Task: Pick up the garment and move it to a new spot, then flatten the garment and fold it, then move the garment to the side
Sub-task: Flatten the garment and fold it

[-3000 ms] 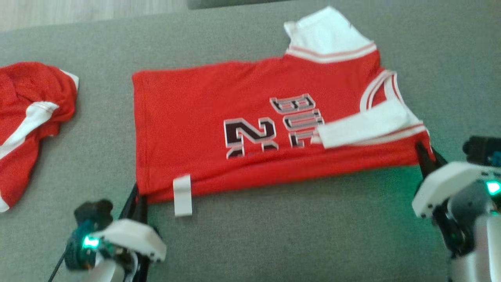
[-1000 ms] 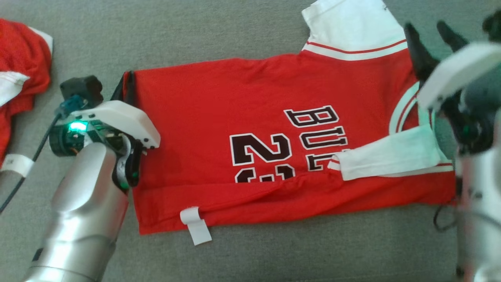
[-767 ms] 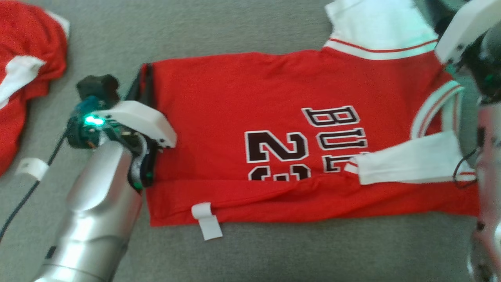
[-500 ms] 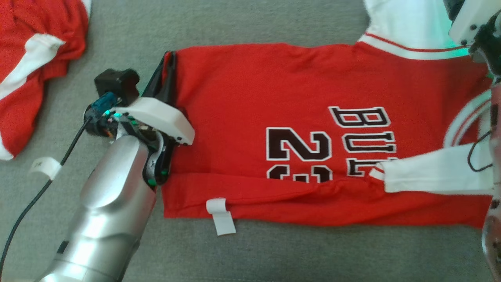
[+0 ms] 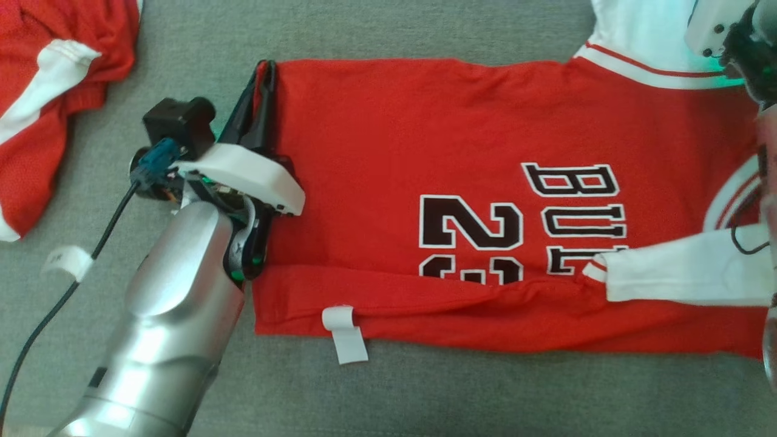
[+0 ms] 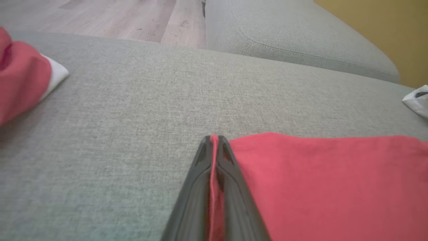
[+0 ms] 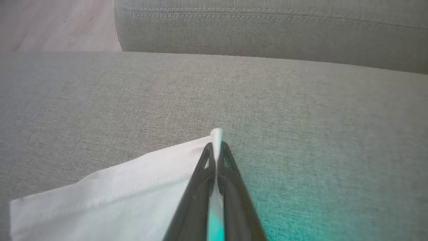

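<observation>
Red jersey (image 5: 425, 133) with white sleeves and black numerals, lying flat on a grey woven cushion top (image 5: 425, 394), hem toward the robot's left and collar toward its right. The near long edge is folded up over the lower part of the numerals. One white sleeve (image 5: 686, 273) lies across the fold, and a white fabric label (image 5: 346, 334) hangs out past the near edge.

Left gripper (image 5: 264, 68): its jaws are pressed together on the far hem corner, with red cloth pinched between them. Right gripper (image 7: 216, 144): its jaws are closed on the edge of the far white sleeve (image 7: 117, 187), a sliver of white cloth standing up between the tips.

Open room: bare grey cushion runs along the near edge, beyond the far edge, and between the hem and a crumpled red-and-white garment (image 5: 54, 79) well apart to the left. A black cable (image 5: 61, 303) trails beside the left forearm.

The head view gives most of the outline and part of the print. The left wrist view adds a grey back cushion (image 6: 284, 30), pale wooden floor (image 6: 100, 16) and a yellow wall (image 6: 384, 26) beyond the far edge. The right wrist view shows the pinch on the sleeve close up.
</observation>
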### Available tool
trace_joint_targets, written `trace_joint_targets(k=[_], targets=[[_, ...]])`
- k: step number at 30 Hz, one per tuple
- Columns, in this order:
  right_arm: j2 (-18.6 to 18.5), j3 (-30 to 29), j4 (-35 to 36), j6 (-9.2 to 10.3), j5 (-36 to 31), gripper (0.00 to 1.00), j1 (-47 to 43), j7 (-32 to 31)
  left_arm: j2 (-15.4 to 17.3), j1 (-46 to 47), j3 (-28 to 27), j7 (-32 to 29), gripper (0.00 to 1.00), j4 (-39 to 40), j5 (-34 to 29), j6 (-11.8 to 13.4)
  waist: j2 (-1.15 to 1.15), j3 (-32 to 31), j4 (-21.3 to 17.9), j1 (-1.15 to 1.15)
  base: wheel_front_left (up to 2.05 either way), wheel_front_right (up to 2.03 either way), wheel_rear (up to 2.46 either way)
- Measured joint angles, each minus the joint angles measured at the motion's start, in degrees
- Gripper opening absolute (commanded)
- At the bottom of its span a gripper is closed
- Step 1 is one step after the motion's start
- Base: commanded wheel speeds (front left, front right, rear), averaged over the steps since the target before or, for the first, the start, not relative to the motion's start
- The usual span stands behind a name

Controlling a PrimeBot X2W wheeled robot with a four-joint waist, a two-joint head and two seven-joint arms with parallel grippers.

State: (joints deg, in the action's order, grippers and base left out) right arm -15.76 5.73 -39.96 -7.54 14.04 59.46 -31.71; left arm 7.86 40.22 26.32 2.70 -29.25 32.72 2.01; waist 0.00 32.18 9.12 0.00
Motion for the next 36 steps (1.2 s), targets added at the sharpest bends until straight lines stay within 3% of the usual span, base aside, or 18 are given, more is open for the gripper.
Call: trace_joint_targets(k=[7,14,19,27,36], targets=[[0.0,1.5,1.3,0.0,6.3,0.0,-1.2,8.7,1.2,-0.3,-2.0,7.1,0.0,-3.8,0.1,0.1,0.0,-3.7,-2.4,0.0,0.0,0.0,0.0],[-1.8,4.7,8.6,0.0,13.4,0.0,-10.3,8.9,3.9,-4.9,-2.3,10.4,0.0,-4.0,0.5,-4.3,0.0,-9.2,-5.2,-0.01,0.0,0.0,0.0],[-3.9,4.8,16.3,0.0,15.5,0.0,-20.2,7.3,5.9,-11.7,-2.3,11.3,0.0,-2.1,0.0,-5.3,0.0,-12.9,-7.3,-0.02,0.0,0.0,0.0],[-4.1,-1.4,30.2,0.0,11.9,0.0,-36.1,4.4,7.5,-18.8,-2.6,11.6,0.0,-0.4,-1.5,-5.7,0.0,-16.9,-9.1,-0.02,0.0,0.0,0.0],[3.0,-5.9,45.8,0.0,6.3,0.0,-53.2,-5.4,7.5,-19.8,-4.2,11.6,0.0,-0.2,-4.4,-6.1,0.0,-17.5,-10.4,-0.01,0.0,0.0,0.0]])
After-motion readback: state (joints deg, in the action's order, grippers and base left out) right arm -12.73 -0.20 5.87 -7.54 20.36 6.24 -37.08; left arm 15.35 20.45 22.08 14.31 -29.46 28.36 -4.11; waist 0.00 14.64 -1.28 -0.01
